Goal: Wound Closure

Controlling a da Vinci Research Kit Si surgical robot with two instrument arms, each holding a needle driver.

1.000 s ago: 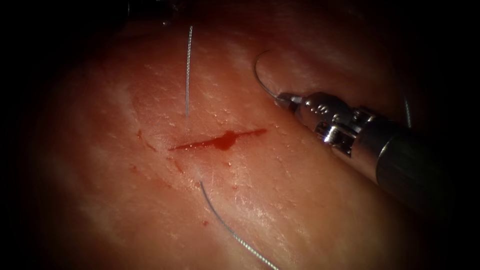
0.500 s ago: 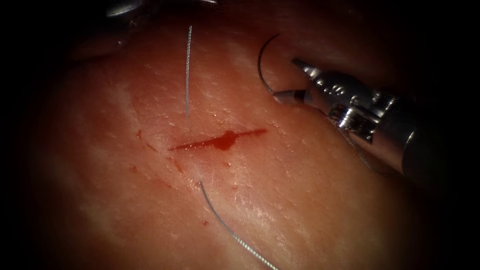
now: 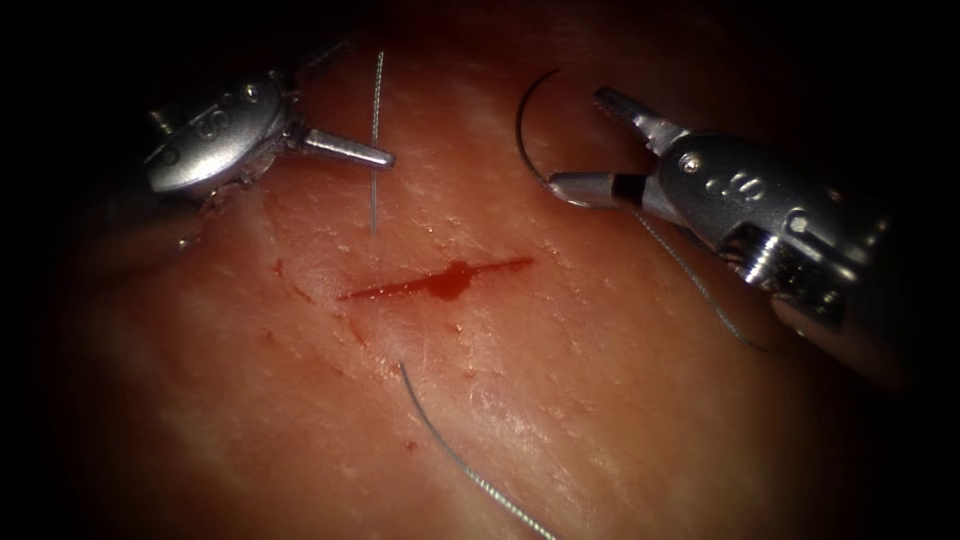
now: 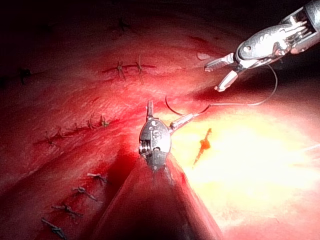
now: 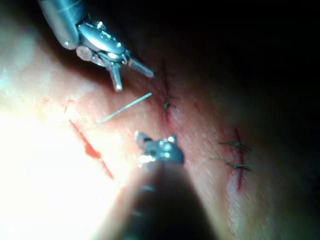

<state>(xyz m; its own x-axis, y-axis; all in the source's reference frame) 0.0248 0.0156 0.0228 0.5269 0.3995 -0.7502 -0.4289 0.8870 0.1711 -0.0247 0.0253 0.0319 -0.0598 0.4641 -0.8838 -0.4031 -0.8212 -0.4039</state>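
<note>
**Both tools open, needle loose by R lower finger**

R tool (image 3: 575,140): fingers (image 3: 625,108) spread wide, gripping nothing. The curved needle (image 3: 520,128) lay on the tissue (image 3: 620,400) just off the tip of the lower finger. One end sat at or touching that tip, and the rest arched up past the gap toward the upper finger. Couldn't tell if either end sat in the tissue; in the L wrist view it looked to rest on the surface. This was above the cut (image 3: 400,288), near its R end. Thread (image 3: 700,290) ran from the needle end back under the lower finger and along beneath the tool body.

L tool (image 5: 135,81): fingers (image 3: 345,148) also apart, holding nothing. Both wrist views showed them splayed in a V. One finger pointed across toward the R tool, its tip just reaching a straight thread strand (image 3: 376,130). Couldn't tell whether it touched. That strand dropped from beyond the fingertip to the tissue just above the cut's L half. A second strand (image 3: 450,450) came out of the tissue below the cut, well apart from both sets of fingers, and ran off down-right.

Red fluid (image 3: 452,280) pooled mid-cut, between the two tools and below both. Older stitched cuts (image 5: 235,155) sat beyond the R tool in its wrist view.
</note>
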